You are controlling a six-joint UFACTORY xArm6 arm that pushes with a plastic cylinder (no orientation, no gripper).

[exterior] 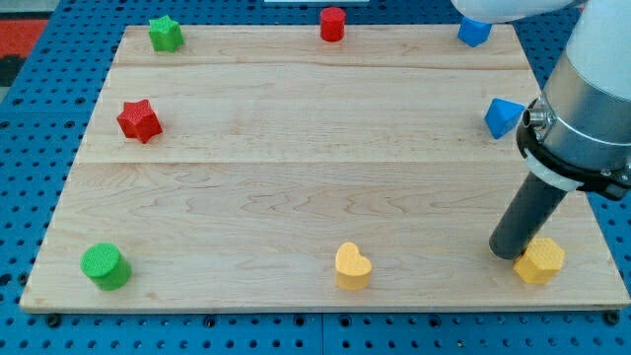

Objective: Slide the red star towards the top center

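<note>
Writing: I read no lettering on any block or on the wooden board [296, 158].
Red star [139, 120]: lies flat at the view's left, upper half of the board, near the left edge. One point aims toward the view's top; no long axis I can make out.
My tip [509, 252]: bottom right of the board, touching or just beside the yellow hexagonal block [540, 260], on its left. Well apart from the red star.
Claw: none shows on this rod, so there is no grasp for me to report.
Top edge: green star [166, 34], red cylinder [332, 24], blue block [474, 31].
Right edge: blue block [504, 117], shape unclear.
Bottom edge: green cylinder [105, 266], yellow heart [353, 265].
</note>
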